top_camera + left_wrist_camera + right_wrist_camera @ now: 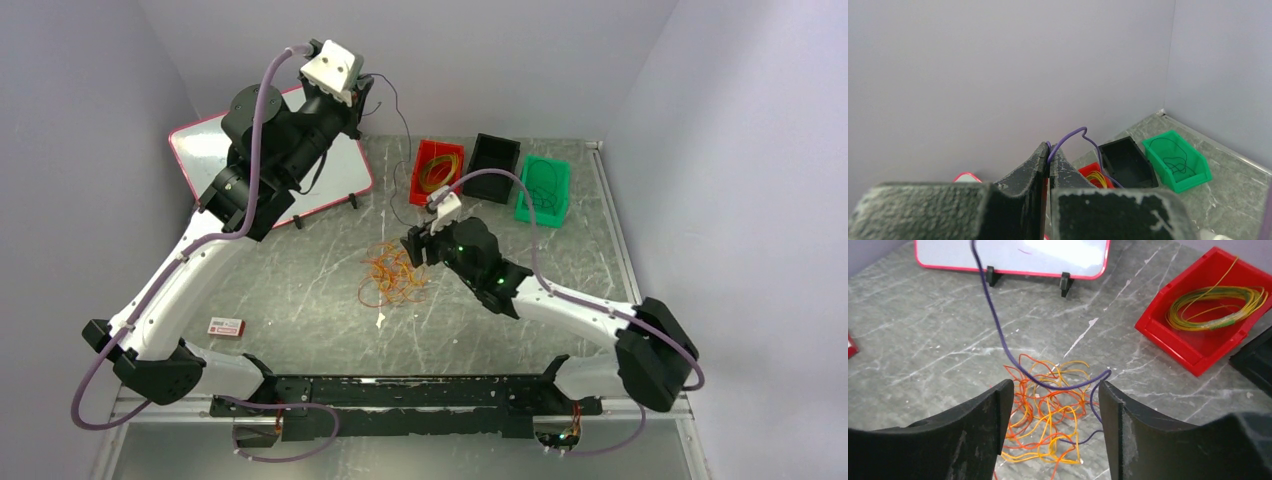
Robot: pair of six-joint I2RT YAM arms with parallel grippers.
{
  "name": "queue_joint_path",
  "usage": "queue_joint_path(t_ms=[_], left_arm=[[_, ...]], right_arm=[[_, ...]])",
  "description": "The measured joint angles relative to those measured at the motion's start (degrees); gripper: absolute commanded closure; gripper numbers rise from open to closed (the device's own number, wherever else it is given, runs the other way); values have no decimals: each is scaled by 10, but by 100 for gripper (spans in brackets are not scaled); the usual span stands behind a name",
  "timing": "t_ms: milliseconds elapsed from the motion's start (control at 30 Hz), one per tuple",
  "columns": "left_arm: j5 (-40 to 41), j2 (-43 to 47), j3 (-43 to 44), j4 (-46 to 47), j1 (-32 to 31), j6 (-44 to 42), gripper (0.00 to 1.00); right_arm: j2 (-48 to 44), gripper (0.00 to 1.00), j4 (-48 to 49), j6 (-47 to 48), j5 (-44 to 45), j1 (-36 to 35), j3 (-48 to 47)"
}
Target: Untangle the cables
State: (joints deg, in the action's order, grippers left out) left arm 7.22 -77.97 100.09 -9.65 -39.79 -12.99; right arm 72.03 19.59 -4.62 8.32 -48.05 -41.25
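Note:
A tangle of thin orange and yellow cables [392,276] lies on the table's middle; it also shows in the right wrist view [1053,412]. A thin purple cable [993,315] runs from the tangle up to my left gripper [362,95], which is raised high at the back and shut on it [1065,140]. The purple cable hangs down past the red bin [404,150]. My right gripper [1055,390] is open and empty, hovering just above the tangle's right side [420,245].
A red bin [437,170] holds coiled yellow cable, a black bin [494,165] looks empty, a green bin [545,188] holds a dark cable. A white board with red rim [340,170] stands at back left. A small red-white box [226,327] lies front left.

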Motion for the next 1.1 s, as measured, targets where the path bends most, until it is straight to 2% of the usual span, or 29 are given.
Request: queue_joint_path(t_ms=[100,200,267,433,833,1100], left_arm=[[0,0,0,0,0,3,93],[0,0,0,0,0,5,93],[0,1,-5,1,0,7,93],[0,10,-40,5,0,14,93],[-5,21,-159,19,0,49,93],[-49,21,-218,47,3,73,93]], right_arm=[[40,58,16,9,1,0,-8],[49,88,26,8,14,0,-12],[47,100,31,-1,30,4,-19],[12,100,17,-29,70,22,-51],[-169,100,-81,-70,83,31,-121],[-178,98,-162,-52,67,31,-202]])
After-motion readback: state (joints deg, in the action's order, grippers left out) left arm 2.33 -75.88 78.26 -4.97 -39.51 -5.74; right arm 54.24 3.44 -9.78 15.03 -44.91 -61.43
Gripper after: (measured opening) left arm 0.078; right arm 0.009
